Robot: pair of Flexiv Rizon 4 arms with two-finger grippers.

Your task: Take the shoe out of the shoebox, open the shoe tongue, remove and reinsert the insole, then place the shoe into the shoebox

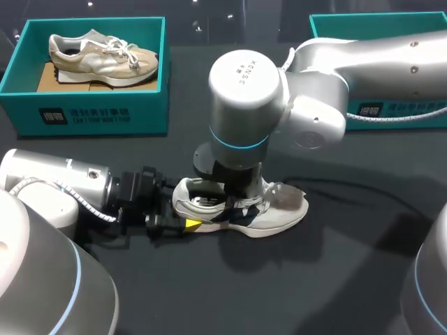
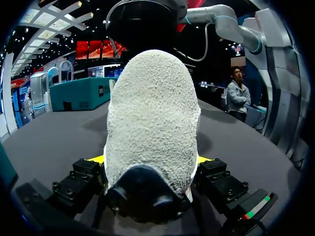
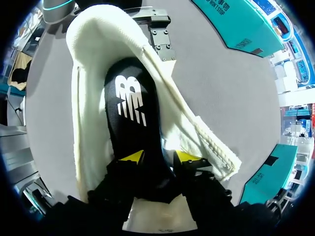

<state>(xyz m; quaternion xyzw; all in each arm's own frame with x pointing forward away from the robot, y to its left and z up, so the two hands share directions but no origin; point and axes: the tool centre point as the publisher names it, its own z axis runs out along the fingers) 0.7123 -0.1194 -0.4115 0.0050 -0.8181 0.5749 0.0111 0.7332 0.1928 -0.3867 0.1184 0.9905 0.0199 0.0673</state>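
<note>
Risk: insole (image 3: 130, 105) may bend or slip from pinch if pushed in crooked; sneaker (image 1: 279, 213) may slide if heel hold loosens. Right gripper (image 3: 160, 158) points straight down into sneaker, fingers seem to pinch insole. Left gripper (image 2: 150, 159) lies low, fingers squeezing heel between them.

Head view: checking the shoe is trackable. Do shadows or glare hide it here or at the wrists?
Head view: no glare on the shoe; the right arm hides its middle, soft shadow on the table beside it. Left wrist view: heel evenly lit in the left gripper. Right wrist view: black insole reads dark.
</note>
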